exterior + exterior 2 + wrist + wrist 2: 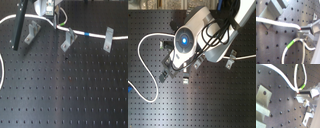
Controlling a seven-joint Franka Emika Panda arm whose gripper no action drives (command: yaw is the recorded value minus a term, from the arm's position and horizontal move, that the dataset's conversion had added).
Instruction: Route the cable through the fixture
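First exterior view: the cable point(50, 21) is seen clamped in the hand point(56, 22) beside its green band point(61, 26), held low over the perforated tabletop point(75, 90), presumably so it can be led into the fixture clips point(68, 40) alongside.

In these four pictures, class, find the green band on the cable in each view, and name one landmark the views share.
First exterior view: green band near the top, just below the gripper.
Second exterior view: not visible; the arm covers that area.
First wrist view: green band upper right, beside the gripper.
Second wrist view: green band low, near the middle.
Shared landmark: the white cable.
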